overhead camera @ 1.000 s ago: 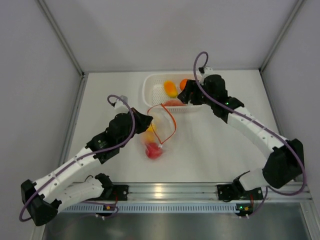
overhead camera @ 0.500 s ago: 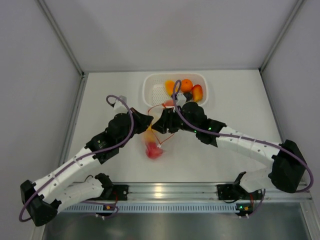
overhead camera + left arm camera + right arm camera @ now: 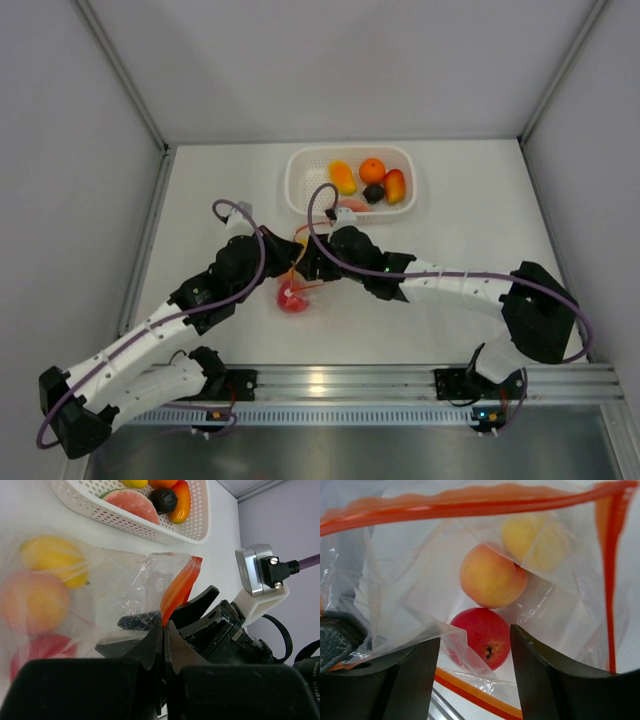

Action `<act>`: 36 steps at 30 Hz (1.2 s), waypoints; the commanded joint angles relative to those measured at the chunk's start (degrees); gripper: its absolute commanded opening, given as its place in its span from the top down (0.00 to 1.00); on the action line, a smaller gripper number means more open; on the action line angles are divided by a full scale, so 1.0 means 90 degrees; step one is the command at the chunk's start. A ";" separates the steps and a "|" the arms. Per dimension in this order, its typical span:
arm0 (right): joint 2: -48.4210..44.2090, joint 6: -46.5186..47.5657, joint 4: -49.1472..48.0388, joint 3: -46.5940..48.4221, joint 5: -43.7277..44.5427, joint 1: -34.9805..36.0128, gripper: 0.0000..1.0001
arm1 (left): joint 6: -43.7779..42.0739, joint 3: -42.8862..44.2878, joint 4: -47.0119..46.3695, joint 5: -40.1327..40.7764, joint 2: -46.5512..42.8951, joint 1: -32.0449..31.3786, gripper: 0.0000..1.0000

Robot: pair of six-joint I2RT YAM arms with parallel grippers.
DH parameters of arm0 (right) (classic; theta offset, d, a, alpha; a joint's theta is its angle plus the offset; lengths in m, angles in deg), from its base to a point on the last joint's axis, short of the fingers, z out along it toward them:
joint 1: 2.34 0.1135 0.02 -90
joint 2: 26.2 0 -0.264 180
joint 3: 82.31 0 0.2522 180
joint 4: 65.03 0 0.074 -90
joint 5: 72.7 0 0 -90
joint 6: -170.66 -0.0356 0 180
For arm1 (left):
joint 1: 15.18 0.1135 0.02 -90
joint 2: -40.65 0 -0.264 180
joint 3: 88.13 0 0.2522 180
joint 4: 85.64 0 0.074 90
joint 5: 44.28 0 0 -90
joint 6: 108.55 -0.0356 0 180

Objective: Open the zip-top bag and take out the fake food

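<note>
Lying near the middle of the counter, a bit toward the near edge, the zip-top bag (image 3: 296,297) is clear and crinkly, with an orange strip (image 3: 470,505) round its wide mouth. Inside sit a red fruit (image 3: 480,635), a peachy one (image 3: 491,575) and a yellow one (image 3: 535,542). The left gripper (image 3: 164,630) pinches the strip tight. The right gripper (image 3: 475,636) has its fingers spread apart at the mouth. Both crowd over the bag from above. Farther back, by the far edge, a white basket (image 3: 312,185) holds more fake food (image 3: 372,170).
</note>
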 commanded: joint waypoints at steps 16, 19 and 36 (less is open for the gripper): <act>-0.0103 -0.0173 -0.1010 -0.0500 0.1305 -0.0108 0.44 | -0.0077 0.0661 0.0087 -0.0379 0.0020 -0.0067 1.00; -0.0622 0.0266 -0.1499 -0.0863 0.0935 -0.0196 0.45 | -0.0204 0.0729 0.0429 0.0101 0.0040 -0.0067 1.00; 0.0390 0.0493 -0.1108 0.0122 0.0016 -0.0490 0.49 | -0.0078 0.1003 0.0167 -0.0494 0.0450 -0.0077 1.00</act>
